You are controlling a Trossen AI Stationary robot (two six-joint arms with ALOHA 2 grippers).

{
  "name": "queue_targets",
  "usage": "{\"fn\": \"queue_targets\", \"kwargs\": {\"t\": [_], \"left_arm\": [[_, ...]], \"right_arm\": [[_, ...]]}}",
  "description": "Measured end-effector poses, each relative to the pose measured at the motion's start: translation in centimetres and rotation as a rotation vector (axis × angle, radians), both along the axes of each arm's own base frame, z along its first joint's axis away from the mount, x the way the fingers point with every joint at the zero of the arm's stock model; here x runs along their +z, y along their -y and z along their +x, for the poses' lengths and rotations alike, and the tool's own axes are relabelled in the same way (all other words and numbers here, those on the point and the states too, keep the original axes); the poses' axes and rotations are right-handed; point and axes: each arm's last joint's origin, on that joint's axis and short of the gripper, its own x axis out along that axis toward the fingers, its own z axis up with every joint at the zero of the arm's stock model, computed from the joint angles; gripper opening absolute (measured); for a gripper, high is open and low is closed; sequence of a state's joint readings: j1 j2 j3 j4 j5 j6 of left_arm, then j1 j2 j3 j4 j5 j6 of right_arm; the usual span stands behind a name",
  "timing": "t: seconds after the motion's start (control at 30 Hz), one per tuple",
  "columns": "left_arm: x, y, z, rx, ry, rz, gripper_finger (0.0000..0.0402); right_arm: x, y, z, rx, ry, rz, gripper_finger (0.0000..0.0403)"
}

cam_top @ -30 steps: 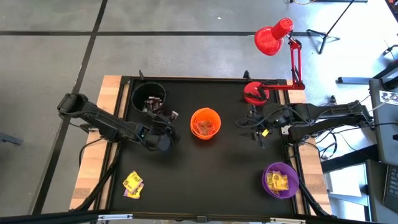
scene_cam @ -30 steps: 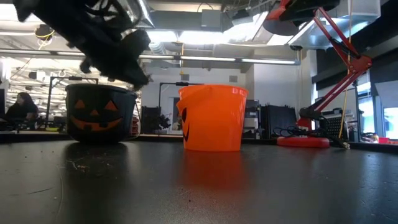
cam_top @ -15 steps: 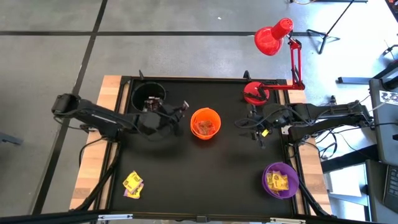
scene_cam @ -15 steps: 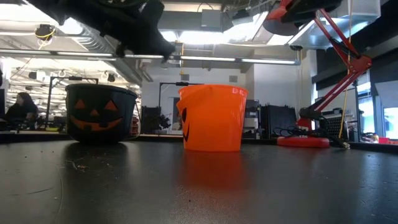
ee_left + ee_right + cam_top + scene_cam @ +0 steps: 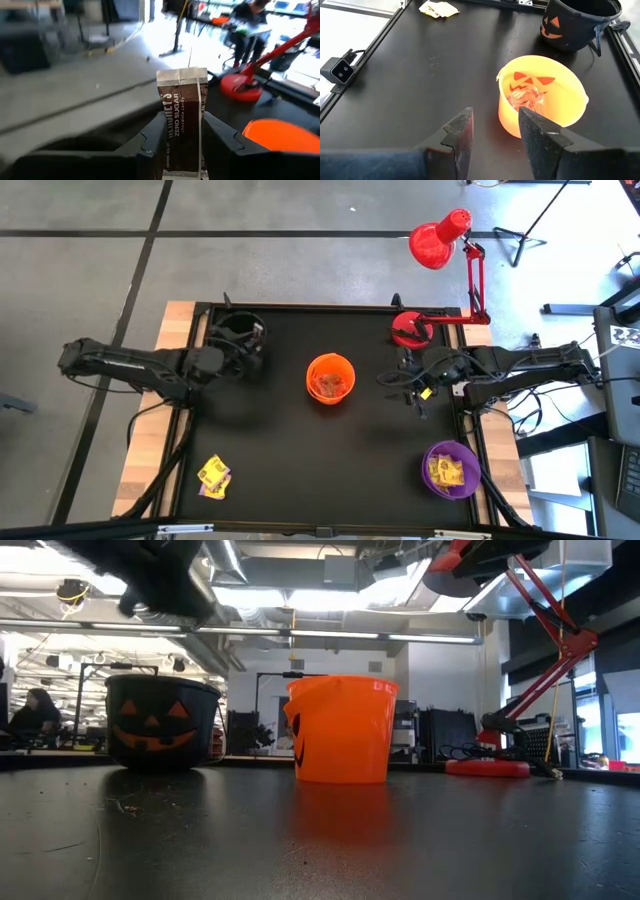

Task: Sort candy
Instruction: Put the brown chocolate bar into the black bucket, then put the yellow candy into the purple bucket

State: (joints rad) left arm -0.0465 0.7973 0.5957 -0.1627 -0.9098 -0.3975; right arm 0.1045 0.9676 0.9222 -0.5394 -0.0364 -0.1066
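Left hand (image 5: 181,131) is pinched on a dark brown candy bar (image 5: 182,122), holding it upright by its lower half so the top sticks clear. It hangs over the black cup (image 5: 236,335) at the far left of the tabletop (image 5: 370,440), looks lined up for a drop there. Right hand (image 5: 494,131) waits at the right edge, fingers apart and holding nothing. Yellow candy (image 5: 213,476) lies near left; the orange cup (image 5: 330,378) sits mid-table.
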Motion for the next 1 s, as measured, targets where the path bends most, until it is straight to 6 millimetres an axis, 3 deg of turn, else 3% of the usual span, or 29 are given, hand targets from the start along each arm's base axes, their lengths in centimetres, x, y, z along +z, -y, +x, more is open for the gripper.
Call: {"fn": "queue_targets", "kwargs": {"t": [0.2, 0.5, 0.77, 1.0], "left_arm": [[-1.4, -0.2, -1.7, 0.144, -0.015, -0.095, 0.0115], [-1.6, -0.3, -2.0, 0.184, -0.059, -0.055, 0.0194], [1.1, 1.4, -0.9, -0.209, -0.116, -0.107, 0.0193], [1.4, 5.4, 1.0, -0.564, -0.113, -0.337, 0.0191]], "right_arm": [[0.1, 0.0, 0.0, 0.001, 0.007, -0.001, 0.0154], [0.0, 0.0, 0.0, 0.002, 0.006, -0.002, 0.0154], [0.1, 0.0, 0.0, 0.002, 0.008, -0.002, 0.0154], [0.1, 0.0, 0.1, 0.002, 0.012, -0.001, 0.0154]]}}
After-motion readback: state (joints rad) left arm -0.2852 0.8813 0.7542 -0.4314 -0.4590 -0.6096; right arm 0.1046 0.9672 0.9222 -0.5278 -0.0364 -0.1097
